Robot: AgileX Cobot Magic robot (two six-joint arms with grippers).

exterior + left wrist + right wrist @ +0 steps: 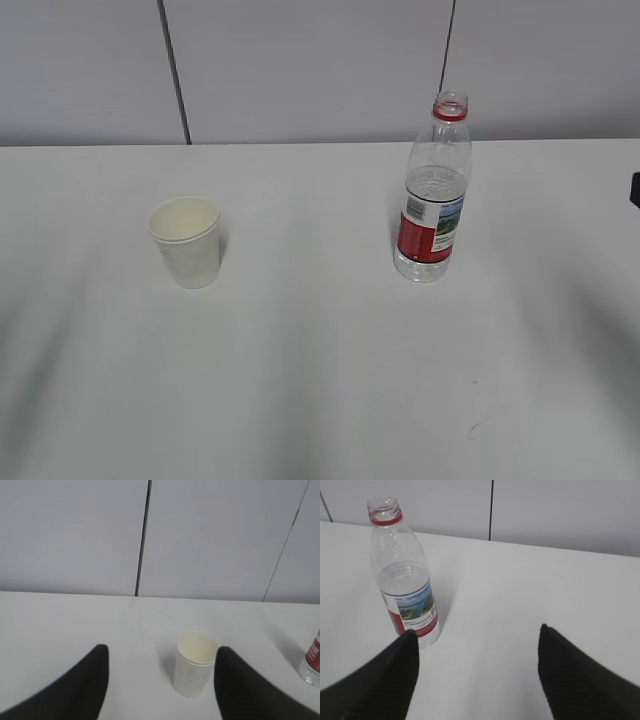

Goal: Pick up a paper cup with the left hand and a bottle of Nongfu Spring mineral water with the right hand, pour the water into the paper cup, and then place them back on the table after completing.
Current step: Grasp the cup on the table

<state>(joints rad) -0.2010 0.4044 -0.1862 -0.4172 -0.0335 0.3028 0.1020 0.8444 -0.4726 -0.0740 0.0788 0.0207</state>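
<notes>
left hand (160, 690) spread wide, empty, paper cup (195, 664) ahead between fingers for grasping | right hand (476, 675) wide, empty, uncapped bottle (405, 575) ahead-left, unaligned

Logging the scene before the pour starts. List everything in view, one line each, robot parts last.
paper cup: one, off-white, upright on the left of the table, apart from the bottle.
water bottle: one, clear with a red neck ring and red-and-white label, no cap, upright on the right of the table.
water: clear, filling the bottle to above the label.
table: one, white, under both items.
wall: pale grey panels with dark seams, behind the table.
left end effector: one, black, open, short of the cup and lined up with it.
right end effector: one, black, open, the bottle just left of its opening.
</notes>
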